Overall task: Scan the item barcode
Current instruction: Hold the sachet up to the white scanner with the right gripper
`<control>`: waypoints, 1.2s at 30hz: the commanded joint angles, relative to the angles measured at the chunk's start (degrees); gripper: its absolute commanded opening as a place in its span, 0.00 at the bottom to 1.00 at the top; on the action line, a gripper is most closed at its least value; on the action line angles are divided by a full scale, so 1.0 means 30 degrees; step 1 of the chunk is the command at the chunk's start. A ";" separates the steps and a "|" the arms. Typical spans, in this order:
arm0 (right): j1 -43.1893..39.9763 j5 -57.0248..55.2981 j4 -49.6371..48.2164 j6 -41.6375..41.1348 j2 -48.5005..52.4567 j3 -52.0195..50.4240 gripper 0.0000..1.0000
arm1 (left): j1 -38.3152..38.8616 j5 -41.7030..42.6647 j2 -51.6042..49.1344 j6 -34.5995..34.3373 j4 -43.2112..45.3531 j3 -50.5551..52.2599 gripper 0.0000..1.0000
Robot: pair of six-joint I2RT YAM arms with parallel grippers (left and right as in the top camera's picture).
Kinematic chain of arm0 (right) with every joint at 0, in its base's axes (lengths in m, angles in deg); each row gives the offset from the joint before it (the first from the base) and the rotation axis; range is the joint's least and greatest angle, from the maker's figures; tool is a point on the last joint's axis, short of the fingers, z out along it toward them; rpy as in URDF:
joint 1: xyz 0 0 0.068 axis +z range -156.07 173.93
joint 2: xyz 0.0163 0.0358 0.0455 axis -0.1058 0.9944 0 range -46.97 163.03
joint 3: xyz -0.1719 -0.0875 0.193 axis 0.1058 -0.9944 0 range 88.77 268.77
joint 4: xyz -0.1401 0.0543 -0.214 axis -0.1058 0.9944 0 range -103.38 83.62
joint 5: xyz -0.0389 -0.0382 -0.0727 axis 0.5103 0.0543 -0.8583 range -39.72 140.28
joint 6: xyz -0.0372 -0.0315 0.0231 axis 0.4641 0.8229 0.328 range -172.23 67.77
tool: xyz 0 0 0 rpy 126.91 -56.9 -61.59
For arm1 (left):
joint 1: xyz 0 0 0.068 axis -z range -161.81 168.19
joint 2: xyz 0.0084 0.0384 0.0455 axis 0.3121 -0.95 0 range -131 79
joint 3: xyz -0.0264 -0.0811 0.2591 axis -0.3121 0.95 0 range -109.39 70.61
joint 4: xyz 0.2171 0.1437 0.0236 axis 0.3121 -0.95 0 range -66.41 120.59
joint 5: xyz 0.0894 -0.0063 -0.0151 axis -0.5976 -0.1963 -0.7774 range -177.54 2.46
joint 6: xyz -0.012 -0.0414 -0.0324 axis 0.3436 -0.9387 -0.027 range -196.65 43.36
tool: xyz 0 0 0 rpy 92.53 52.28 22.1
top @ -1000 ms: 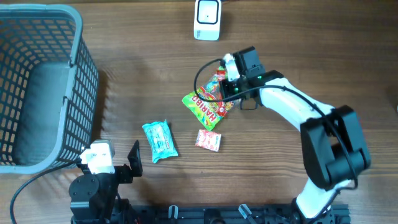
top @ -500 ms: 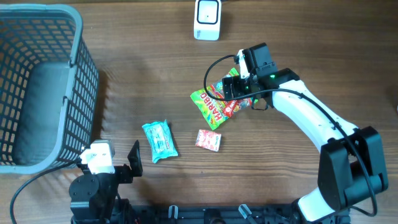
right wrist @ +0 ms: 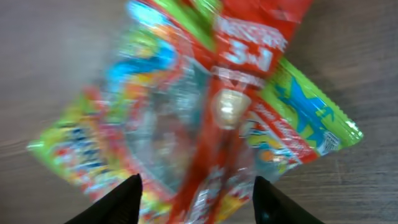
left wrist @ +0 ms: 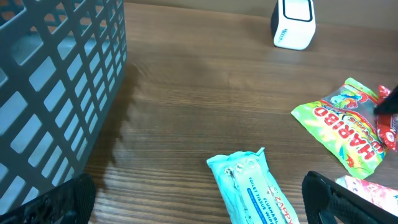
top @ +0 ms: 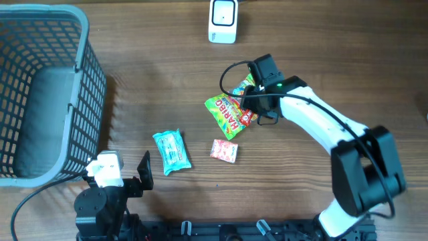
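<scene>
A green Haribo bag [top: 226, 115] lies flat on the wooden table with a red snack packet [top: 247, 114] across its right end. My right gripper [top: 250, 104] hangs just over that end. In the right wrist view the jaws [right wrist: 199, 198] stand apart, with the red packet [right wrist: 227, 118] and the bag [right wrist: 124, 130] blurred below them and nothing gripped. The white scanner [top: 223, 20] stands at the far edge. My left gripper [left wrist: 199, 208] rests wide open at the near left, with a teal wipes pack [left wrist: 258, 190] lying between its fingers' line of sight.
A grey mesh basket [top: 80, 27] fills the far left. The teal wipes pack [top: 171, 151] and a small pink packet [top: 224, 150] lie near the front middle. A black cable loops over the right gripper's wrist [top: 231, 73].
The right gripper, shut on the Haribo bag a second ago, dragged it a little right, let go, and now hovers over it with jaws apart. The left arm has not moved.
</scene>
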 commanded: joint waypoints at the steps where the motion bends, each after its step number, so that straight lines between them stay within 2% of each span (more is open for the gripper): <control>1: -0.0007 -0.0678 0.0867 -0.0641 0.1115 -0.0160 0.61 | 0.0138 -0.0175 0.0131 -0.0036 0.0044 0.0146 1.00; 10: -0.0029 -0.0809 0.0350 -0.0364 0.1078 0.0313 0.65 | 0.0138 -0.0175 0.0131 -0.0036 0.0044 0.0146 1.00; 11: -0.0029 -0.1217 0.0306 -0.0423 0.1078 0.0364 0.59 | 0.0138 -0.0175 0.0131 -0.0036 0.0044 0.0146 1.00; 14: -0.0029 -0.2164 0.0525 -0.0437 0.1078 0.0379 0.31 | 0.0138 -0.0175 0.0131 -0.0036 0.0044 0.0146 1.00; 16: -0.0029 -0.2696 0.0860 -0.0437 0.1078 0.0379 0.05 | 0.0138 -0.0175 0.0131 -0.0036 0.0044 0.0146 1.00; 19: -0.0029 -0.1370 0.0882 0.0124 0.0772 0.0488 0.04 | 0.0138 -0.0175 0.0131 -0.0036 0.0044 0.0146 1.00; 23: -0.0029 0.5268 0.1654 0.3687 -0.1807 0.1253 0.04 | 0.0138 -0.0175 0.0131 -0.0036 0.0044 0.0146 1.00; 25: -0.0029 1.1635 0.1304 0.7337 -0.3228 0.1253 0.04 | 0.0138 -0.0175 0.0131 -0.0036 0.0044 0.0146 1.00; 28: -0.0022 2.1318 -0.1107 1.3588 -0.3490 0.1209 0.04 | 0.0138 -0.0175 0.0131 -0.0036 0.0044 0.0146 1.00; 29: -0.0007 2.4531 -0.2222 1.6764 -0.3475 0.1195 0.05 | 0.0138 -0.0175 0.0131 -0.0036 0.0044 0.0146 1.00; 30: -0.0007 2.8472 -0.3351 2.1485 -0.3461 0.1195 0.05 | 0.0138 -0.0182 0.0131 -0.0036 0.0044 0.0146 1.00; 31: -0.0007 3.0177 -0.3934 2.3868 -0.3461 0.1195 0.04 | 0.0138 -0.0175 0.0131 -0.0036 0.0044 0.0146 1.00; 34: 0.0233 3.0403 -0.8830 2.6665 -0.3388 0.1195 0.05 | 0.0138 -0.0175 0.0131 -0.0036 0.0044 0.0146 1.00; 35: 0.0226 2.9354 -1.0652 2.7904 -0.3381 0.1195 0.04 | 0.0138 -0.0175 0.0131 -0.0036 0.0044 0.0146 1.00; 36: 0.0226 2.7474 -1.2356 2.7999 -0.3381 0.1195 0.05 | 0.0138 -0.0175 0.0131 -0.0036 0.0044 0.0146 1.00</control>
